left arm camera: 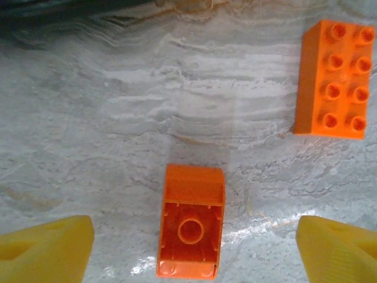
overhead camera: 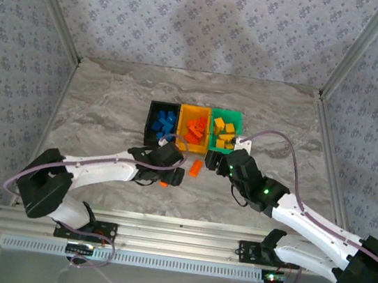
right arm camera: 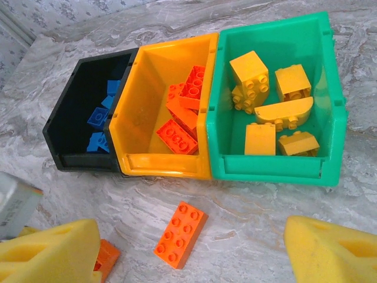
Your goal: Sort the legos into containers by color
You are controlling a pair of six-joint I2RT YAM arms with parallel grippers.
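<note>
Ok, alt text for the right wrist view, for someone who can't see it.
Three joined bins on a marble table: the black bin holds blue legos, the orange bin orange legos, the green bin yellow legos. In front, a loose orange brick is seen between the yellow fingers of the open right pincer; a second brick peeks from behind one finger.

Sorted bins [right arm camera: 168,165], long orange lego [right arm camera: 180,234] studs-up — small orange lego [left arm camera: 191,230] overturned
</note>
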